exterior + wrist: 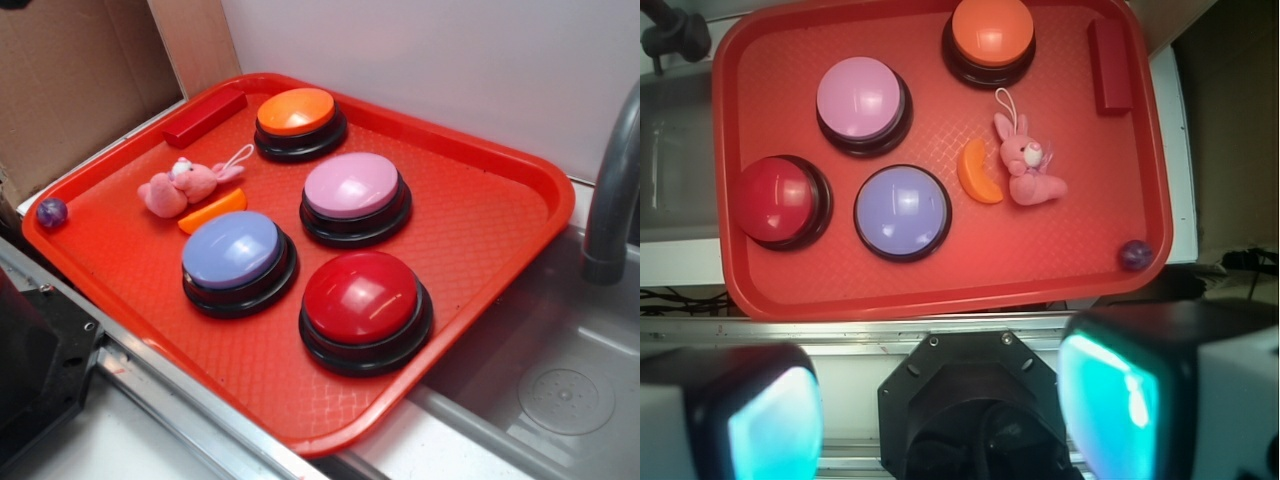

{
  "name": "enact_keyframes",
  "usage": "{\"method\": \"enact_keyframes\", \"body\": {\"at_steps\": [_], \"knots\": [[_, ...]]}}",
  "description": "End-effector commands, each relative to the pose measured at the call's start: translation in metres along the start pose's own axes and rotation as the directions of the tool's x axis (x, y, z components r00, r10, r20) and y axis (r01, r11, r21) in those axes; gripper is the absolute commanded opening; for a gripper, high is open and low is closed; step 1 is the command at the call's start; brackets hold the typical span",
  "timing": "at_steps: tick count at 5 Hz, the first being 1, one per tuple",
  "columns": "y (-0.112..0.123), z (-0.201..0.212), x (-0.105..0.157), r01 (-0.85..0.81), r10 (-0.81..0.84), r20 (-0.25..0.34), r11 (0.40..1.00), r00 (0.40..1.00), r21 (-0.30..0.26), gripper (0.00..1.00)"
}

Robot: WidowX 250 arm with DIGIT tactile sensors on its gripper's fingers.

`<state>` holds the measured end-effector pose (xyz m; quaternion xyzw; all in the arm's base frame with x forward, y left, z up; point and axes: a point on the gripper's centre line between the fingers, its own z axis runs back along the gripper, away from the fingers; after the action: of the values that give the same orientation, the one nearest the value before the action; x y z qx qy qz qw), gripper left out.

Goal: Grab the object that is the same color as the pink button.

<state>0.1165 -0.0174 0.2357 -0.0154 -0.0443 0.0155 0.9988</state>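
Note:
The small fuzzy pink plush toy (182, 186) with a white string loop lies on the red tray (480, 230), left of centre, beside an orange wedge (212, 211). In the wrist view the plush (1028, 160) lies right of the wedge (979, 171). The pink button (352, 188) (861, 98) stands mid-tray. My gripper (940, 420) is open and empty, its cyan pads wide apart, held high above the near side of the tray, over the robot base. The gripper is not in the exterior view.
On the tray also stand an orange button (297, 112), a lavender-blue button (235, 252) and a red button (362, 299). A red block (205, 117) lies at the back left, a small purple ball (52, 211) at the left corner. A sink and faucet (610, 190) lie right.

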Motion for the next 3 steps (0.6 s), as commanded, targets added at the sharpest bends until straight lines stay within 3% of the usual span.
{"method": "enact_keyframes", "body": {"at_steps": [1,2,3], "knots": [[0.000,0.000,0.000,0.000,0.000,0.000,1.000,1.000,0.000,1.00],[0.007,-0.016,0.008,-0.067,0.068,0.081,0.998,0.994,-0.003,1.00],[0.022,-0.043,0.020,-0.103,0.101,0.110,0.995,0.989,0.011,1.00]]}}
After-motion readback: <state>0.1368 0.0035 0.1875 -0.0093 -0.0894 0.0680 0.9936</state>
